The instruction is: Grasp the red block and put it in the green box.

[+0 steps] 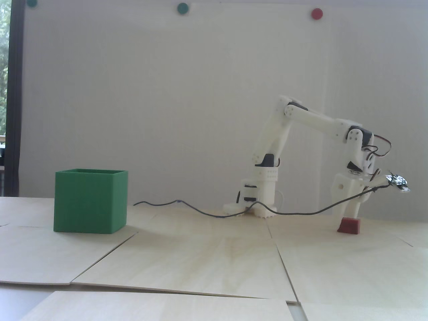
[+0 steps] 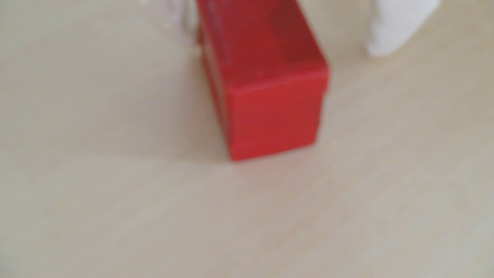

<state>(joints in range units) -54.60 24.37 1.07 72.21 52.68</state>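
The red block (image 1: 349, 225) lies on the wooden table at the right in the fixed view, far from the green box (image 1: 90, 200), which stands open-topped at the left. My white gripper (image 1: 351, 214) points down right over the block. In the blurred wrist view the red block (image 2: 272, 112) runs up between my fingers. The gripper (image 2: 283, 40) is open: the left finger (image 2: 188, 21) sits against the block's left side, while the right finger (image 2: 393, 26) stands apart from it with bare table between. The block rests on the table.
A black cable (image 1: 200, 210) trails across the table from the gripper past the arm's base (image 1: 260, 200) toward the box. Light plywood panels (image 1: 200, 260) with seams cover the table. Green and red round dots (image 1: 316, 13) hang on the white wall behind.
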